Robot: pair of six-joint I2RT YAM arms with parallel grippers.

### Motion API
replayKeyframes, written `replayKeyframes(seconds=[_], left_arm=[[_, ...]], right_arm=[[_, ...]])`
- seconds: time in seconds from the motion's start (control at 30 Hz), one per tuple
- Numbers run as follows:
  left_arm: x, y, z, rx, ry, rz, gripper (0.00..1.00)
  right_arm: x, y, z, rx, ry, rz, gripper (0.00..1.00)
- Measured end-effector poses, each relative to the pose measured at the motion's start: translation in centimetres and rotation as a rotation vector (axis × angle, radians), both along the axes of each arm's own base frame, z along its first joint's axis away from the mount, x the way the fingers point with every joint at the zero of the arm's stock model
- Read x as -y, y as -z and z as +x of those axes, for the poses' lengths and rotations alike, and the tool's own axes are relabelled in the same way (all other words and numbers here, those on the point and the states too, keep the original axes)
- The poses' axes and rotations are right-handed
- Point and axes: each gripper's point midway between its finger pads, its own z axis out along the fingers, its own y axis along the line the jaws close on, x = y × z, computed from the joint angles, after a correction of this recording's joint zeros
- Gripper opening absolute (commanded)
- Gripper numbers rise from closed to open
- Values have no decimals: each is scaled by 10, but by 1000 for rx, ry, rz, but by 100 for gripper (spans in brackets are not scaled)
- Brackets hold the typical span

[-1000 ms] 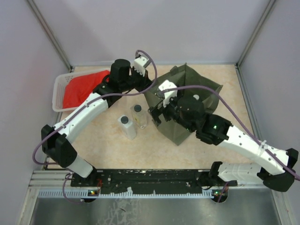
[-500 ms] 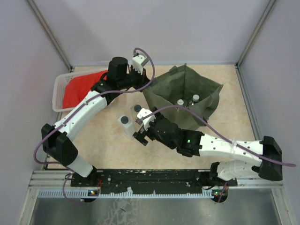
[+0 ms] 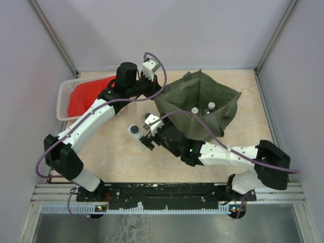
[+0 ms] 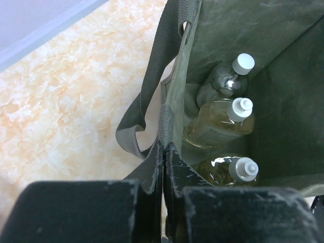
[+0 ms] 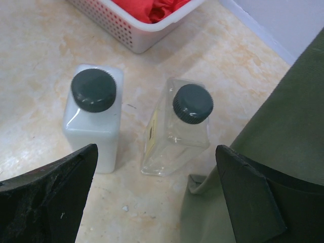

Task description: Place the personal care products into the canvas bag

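Note:
The olive-green canvas bag (image 3: pixel 223 104) stands open at the back right. My left gripper (image 4: pixel 164 152) is shut on its rim by a handle, also seen from above (image 3: pixel 153 94). Inside lie white-capped bottles: two amber ones (image 4: pixel 217 124) (image 4: pixel 223 169) and a greyer one (image 4: pixel 225 78); two caps show from above (image 3: pixel 194 110). The white bottle with a dark-grey cap (image 5: pixel 93 121) (image 3: pixel 135 133) and the clear bottle with a black cap (image 5: pixel 177 136) stand on the table left of the bag. My right gripper (image 5: pixel 156 148) (image 3: pixel 148 135) is open, hovering above them, jaws either side of the clear bottle.
The white lattice basket (image 3: pixel 63 101) (image 5: pixel 136 30) with the red cloth (image 3: pixel 86 93) sits at the far left, just behind the two standing bottles. The bag's wall (image 5: pixel 283 116) is close on the right of the clear bottle. Enclosure walls ring the table.
My right gripper has left the bag and swung left and down over the two standing bottles. My left gripper has kept its hold on the bag's rim.

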Motion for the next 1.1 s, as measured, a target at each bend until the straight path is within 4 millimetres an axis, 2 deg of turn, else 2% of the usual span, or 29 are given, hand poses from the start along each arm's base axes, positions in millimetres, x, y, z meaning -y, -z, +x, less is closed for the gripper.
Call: replayKeyframes(seconds=[0.17, 0.33, 0.6, 0.9, 0.93, 1.0, 1.07, 1.1], left_arm=[[-1, -1, -1, 4, -1, -2, 0], [-2, -2, -2, 7, -1, -4, 0], [-3, -3, -3, 13, 0, -4, 0], [-3, -2, -3, 14, 1, -3, 0], [-4, -2, -2, 14, 0, -2, 0], [-4, -2, -2, 13, -2, -1, 0], [-5, -1, -2, 11, -3, 0, 0], [-5, 0, -2, 11, -3, 0, 0]], right_arm=[[4, -1, 21, 8, 32, 33, 99], [2, 8, 34, 2, 39, 39, 99], [-5, 32, 52, -15, 27, 33, 99], [-19, 67, 68, -36, 4, 27, 91], [-21, 70, 70, -37, 2, 26, 89], [-24, 73, 71, -35, 1, 29, 80], [-27, 74, 73, -30, -3, 34, 58], [-27, 75, 75, -24, 1, 36, 41]])
